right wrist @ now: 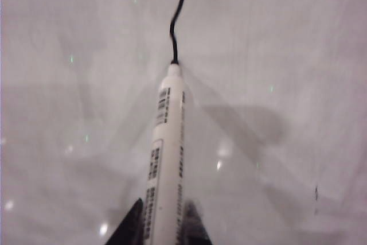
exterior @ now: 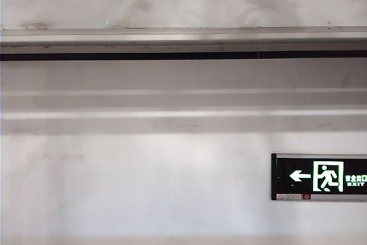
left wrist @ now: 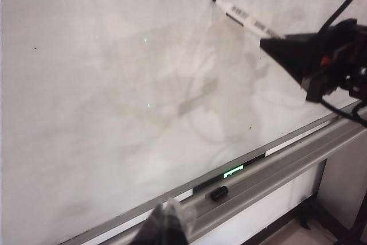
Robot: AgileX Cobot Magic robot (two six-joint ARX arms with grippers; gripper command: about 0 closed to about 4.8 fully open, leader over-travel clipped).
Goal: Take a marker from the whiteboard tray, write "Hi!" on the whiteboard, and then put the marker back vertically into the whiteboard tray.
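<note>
Now, whiteboard (left wrist: 114,84): one glossy white panel, filling the right wrist view, most of the left wrist view and the top strip of the exterior view; faint smudges and small light reflections on it.
Whiteboard tray (left wrist: 275,167): one long grey ledge running under the board; one small black cap-like piece (left wrist: 219,193) lies on it.
Exit sign (exterior: 319,177): one, green on black, on the wall below the tray in the exterior view.
Right gripper (right wrist: 163,228): arm reaching at the board from the side, fingers (right wrist: 133,225) narrow and clamped on the marker's barrel.
Left gripper (left wrist: 166,225): low, just by the tray; only a blurred dark tip shows, its fingers shut on nothing.
Marker (right wrist: 166,153): one, white with printed labels, tip touching the board.
Ink line (right wrist: 175,27): one short black curved stroke, rising from the marker's tip.
</note>
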